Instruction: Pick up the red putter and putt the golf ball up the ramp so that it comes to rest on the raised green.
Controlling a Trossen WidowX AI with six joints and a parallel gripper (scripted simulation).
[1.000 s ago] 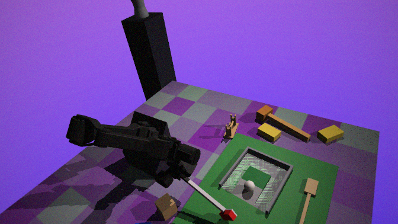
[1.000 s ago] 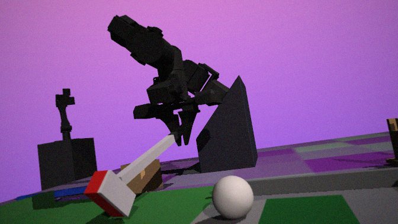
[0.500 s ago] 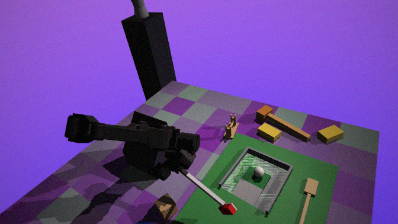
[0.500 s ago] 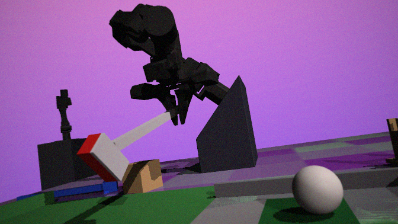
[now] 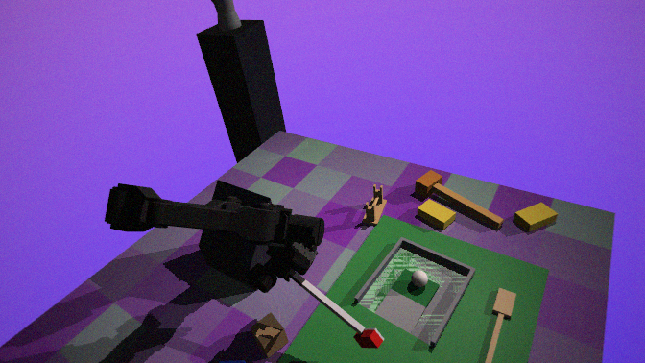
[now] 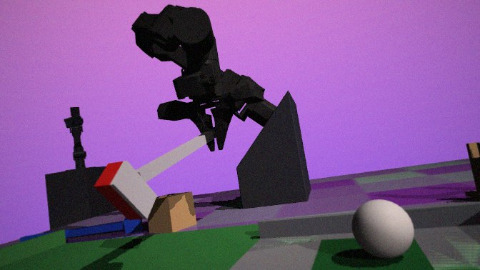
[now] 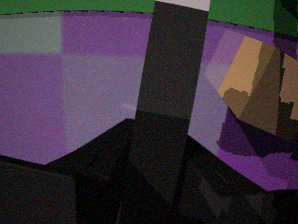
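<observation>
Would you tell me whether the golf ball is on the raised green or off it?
On it: the golf ball sits on the raised green inside the grey walls.

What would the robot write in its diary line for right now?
gripper: shut on red putter | putter head: lifted over the green mat | golf ball: resting on raised green
</observation>
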